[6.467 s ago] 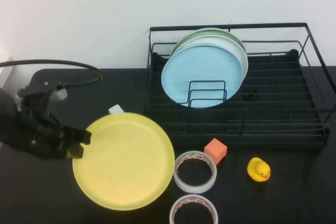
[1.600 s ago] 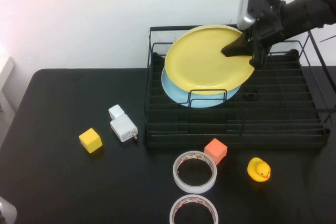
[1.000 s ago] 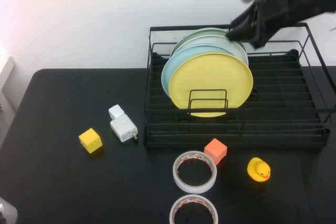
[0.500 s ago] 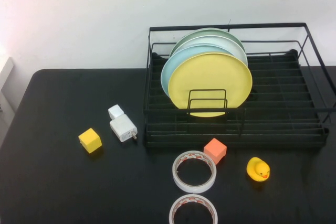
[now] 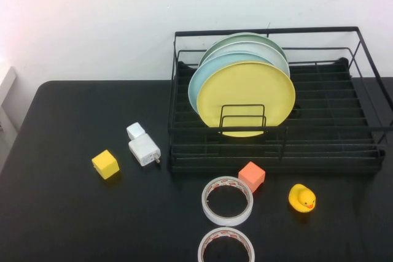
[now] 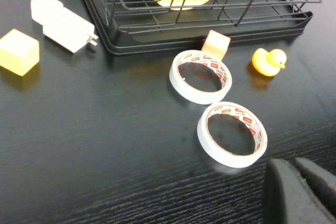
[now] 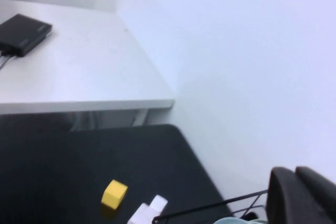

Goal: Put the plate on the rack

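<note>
Yellow and upright, the plate [image 5: 247,98] stands on edge in the rack [image 5: 367,128], frontmost of the stack, leaning back against the light blue plate [image 5: 202,80], with a pale green plate [image 5: 252,37] behind that. Its lower rim sits behind the small wire divider [image 5: 243,117] at the rack's front rail, its face turned toward the robot, so its flat plane runs across the rack's width.

Nothing holds it. The right gripper [image 7: 302,195] is high above the table, near the rack's far corner and well clear of the plate, showing only as a dark sliver at the top edge of the high view. The left gripper [image 6: 299,192] hangs well above the near table beside two tape rolls [image 6: 232,134]. Neither gripper's fingers are apart.

By my reading the placement is done and no further reach is needed.
</note>
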`<move>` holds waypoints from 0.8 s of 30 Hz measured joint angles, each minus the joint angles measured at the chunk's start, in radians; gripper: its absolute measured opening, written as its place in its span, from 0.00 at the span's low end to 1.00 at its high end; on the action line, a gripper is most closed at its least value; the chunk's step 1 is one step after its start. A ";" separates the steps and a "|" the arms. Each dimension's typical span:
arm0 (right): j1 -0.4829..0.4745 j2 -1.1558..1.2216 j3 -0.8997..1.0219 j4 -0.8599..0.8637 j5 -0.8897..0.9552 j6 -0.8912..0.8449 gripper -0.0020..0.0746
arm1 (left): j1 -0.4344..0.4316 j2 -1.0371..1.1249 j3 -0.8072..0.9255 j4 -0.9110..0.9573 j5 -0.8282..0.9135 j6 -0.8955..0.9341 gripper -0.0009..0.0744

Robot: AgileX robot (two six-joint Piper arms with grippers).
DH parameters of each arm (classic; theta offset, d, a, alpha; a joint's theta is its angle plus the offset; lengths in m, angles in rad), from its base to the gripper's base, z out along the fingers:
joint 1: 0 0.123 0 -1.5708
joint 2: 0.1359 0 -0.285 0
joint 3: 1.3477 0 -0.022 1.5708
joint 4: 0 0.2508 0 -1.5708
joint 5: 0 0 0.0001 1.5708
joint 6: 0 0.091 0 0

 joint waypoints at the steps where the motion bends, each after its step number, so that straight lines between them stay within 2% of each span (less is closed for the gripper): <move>1: 0.000 -0.047 0.046 0.010 -0.020 -0.019 0.04 | 0.000 0.000 0.000 0.000 0.000 0.000 0.01; 8: 0.000 -0.343 0.320 0.081 -0.143 -0.067 0.04 | 0.000 0.000 0.000 -0.002 0.000 0.000 0.01; 13: 0.000 -0.498 0.449 0.087 -0.180 -0.071 0.03 | 0.000 0.000 0.000 -0.002 0.000 -0.001 0.01; 22: 0.000 -0.680 0.509 0.021 -0.122 -0.073 0.03 | 0.000 0.000 0.000 -0.003 0.000 -0.001 0.01; 24: 0.000 -0.703 0.511 -0.054 -0.082 0.001 0.03 | 0.000 0.000 0.000 -0.004 0.000 -0.001 0.01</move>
